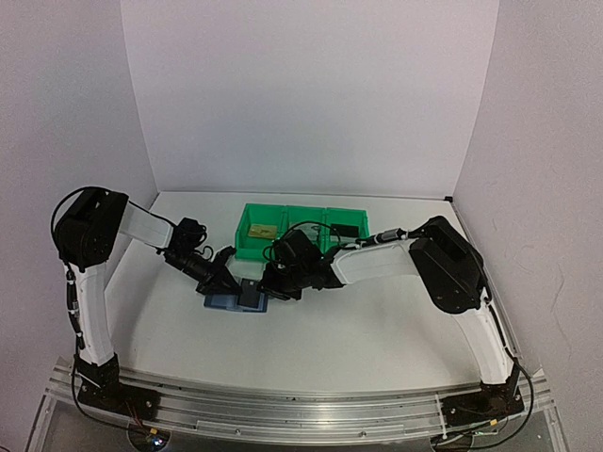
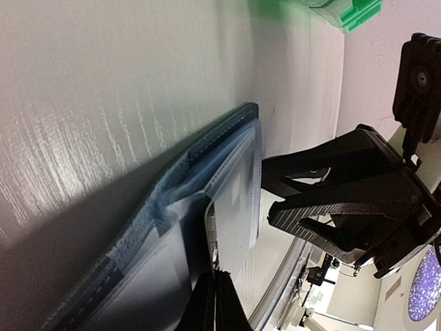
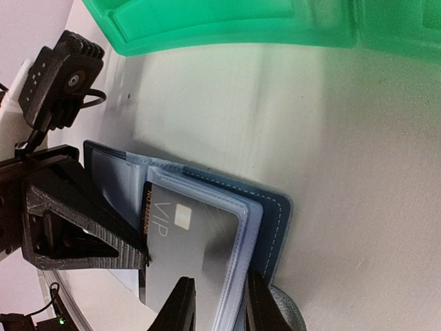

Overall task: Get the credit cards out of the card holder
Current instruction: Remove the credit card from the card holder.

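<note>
The blue card holder (image 1: pixel 226 303) lies open on the table in front of the green bins. In the right wrist view its blue cover (image 3: pixel 272 221) holds clear sleeves with the silver-grey credit card (image 3: pixel 200 241), marked VIP, sticking out to the left. My left gripper (image 2: pixel 216 276) is shut on that card's edge (image 2: pixel 238 207). My right gripper (image 3: pixel 220 293) is closed on the holder's sleeves and cover at the right end. A gold-yellow card (image 1: pixel 262 230) lies in the left bin and a black card (image 1: pixel 344 229) in the right bin.
A row of three green plastic bins (image 1: pixel 292 218) stands just behind the holder, close to both grippers; its rim also shows in the right wrist view (image 3: pixel 207 27). White walls enclose the table on three sides. The two grippers are almost touching over the holder.
</note>
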Available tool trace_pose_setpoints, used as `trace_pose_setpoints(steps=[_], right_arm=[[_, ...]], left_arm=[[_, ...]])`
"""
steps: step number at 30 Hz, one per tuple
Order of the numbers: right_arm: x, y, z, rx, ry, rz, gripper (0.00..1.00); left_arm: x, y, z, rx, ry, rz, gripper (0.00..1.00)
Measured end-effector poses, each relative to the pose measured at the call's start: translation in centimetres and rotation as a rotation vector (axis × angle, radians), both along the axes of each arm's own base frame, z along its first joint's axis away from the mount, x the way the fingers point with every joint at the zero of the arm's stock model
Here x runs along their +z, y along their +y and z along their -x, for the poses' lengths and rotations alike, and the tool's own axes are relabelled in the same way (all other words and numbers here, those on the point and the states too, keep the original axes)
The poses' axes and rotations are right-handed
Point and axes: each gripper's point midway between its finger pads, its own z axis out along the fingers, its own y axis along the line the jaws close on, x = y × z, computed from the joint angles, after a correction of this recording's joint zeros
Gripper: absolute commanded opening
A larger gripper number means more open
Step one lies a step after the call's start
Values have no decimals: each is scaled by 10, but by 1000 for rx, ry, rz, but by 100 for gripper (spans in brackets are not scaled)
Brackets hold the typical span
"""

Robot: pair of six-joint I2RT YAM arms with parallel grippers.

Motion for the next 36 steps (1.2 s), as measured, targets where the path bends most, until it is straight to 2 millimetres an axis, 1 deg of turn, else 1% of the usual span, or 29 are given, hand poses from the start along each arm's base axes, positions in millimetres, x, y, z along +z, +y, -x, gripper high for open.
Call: trace_pose_setpoints(steps=[6,11,14,21,28,31,36], right_arm=[[0,0,0,1,0,-3,23],[-1,0,0,1,3,-7,22],[-2,0,0,-1,2,-12,22],[-2,0,0,-3,-1,-26,22],[-2,0,1,4,-6,-27,23],[0,1,0,20,-15,-25,23],[3,1,1,53,-25,-9,26]], left_arm=[[2,0,0,-1,2,15,0],[8,4,-2,4,-18,15,0],[12,10,-2,9,-36,9,0],[12,27,-4,12,-66,-28,0],[14,48,-4,-1,-106,-68,0],[22,51,-3,-20,-140,-75,0],[31,51,-3,-42,-167,-73,0]])
